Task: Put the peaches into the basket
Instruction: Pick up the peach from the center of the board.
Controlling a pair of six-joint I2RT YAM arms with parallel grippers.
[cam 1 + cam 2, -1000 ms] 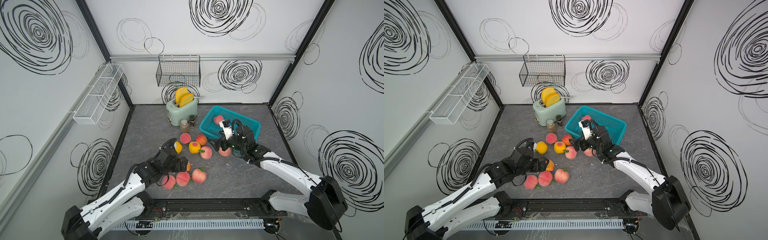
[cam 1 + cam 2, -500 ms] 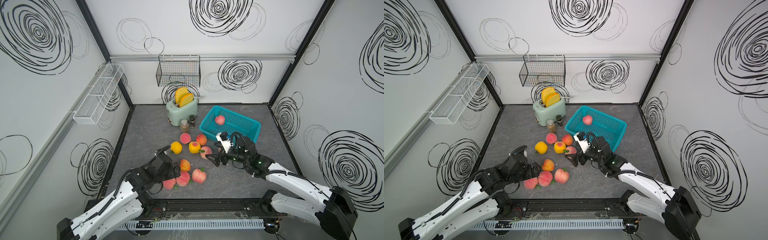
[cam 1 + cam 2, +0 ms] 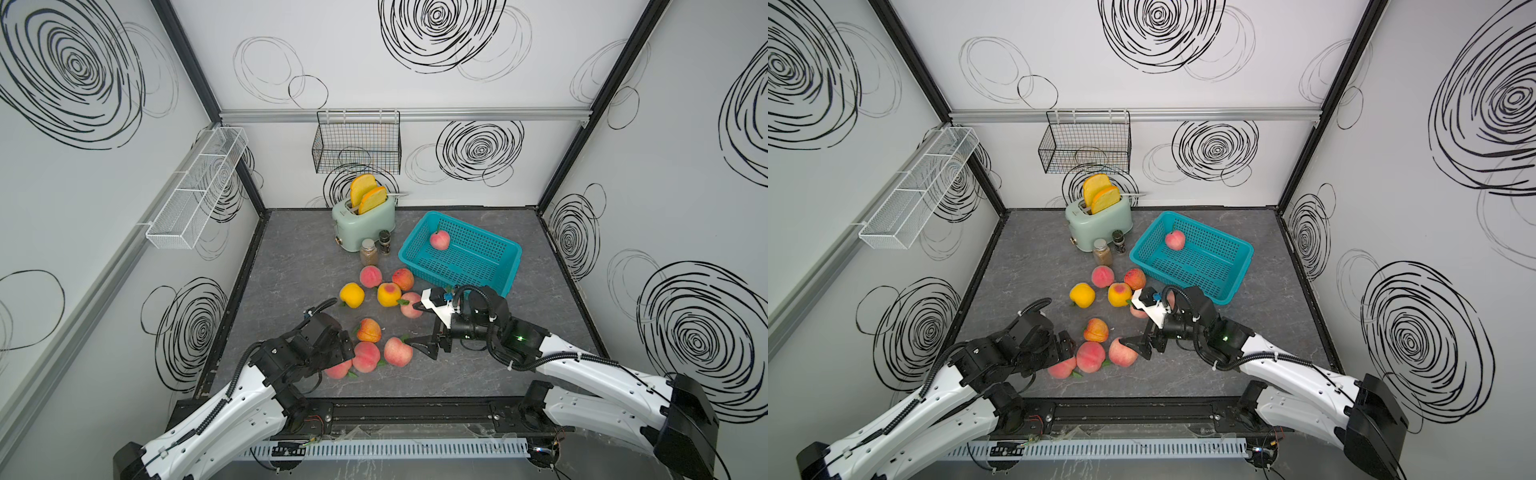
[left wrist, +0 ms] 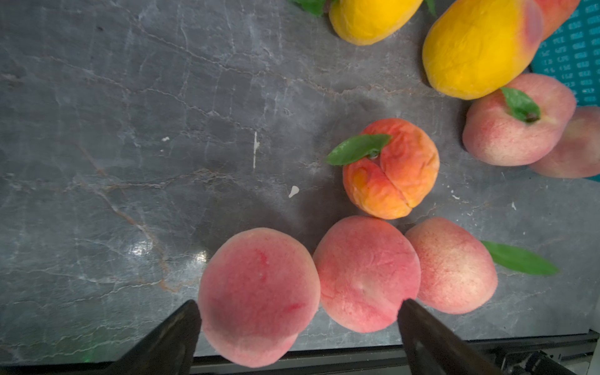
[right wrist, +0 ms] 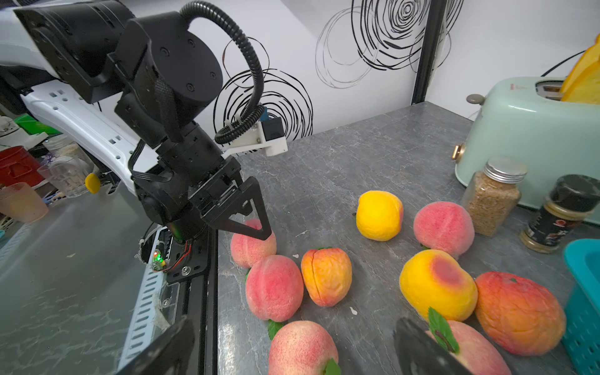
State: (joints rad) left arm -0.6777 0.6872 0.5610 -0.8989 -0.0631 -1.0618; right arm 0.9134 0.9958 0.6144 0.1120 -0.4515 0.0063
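We see both tools spread wide, gripping nothing. The left tool point(image 4: 298, 305) straddles the lowest pink peach point(image 4: 259, 292), low in the middle of both top views. The right tool point(image 3: 417, 326) hovers just beside the leafed pink peach point(image 3: 398, 351). One peach point(image 3: 439, 240) lies in the teal basket point(image 3: 473, 257), right of centre. The other peaches point(image 3: 389, 294) lie scattered mid-frame on the grey tabletop point(image 3: 291, 266).
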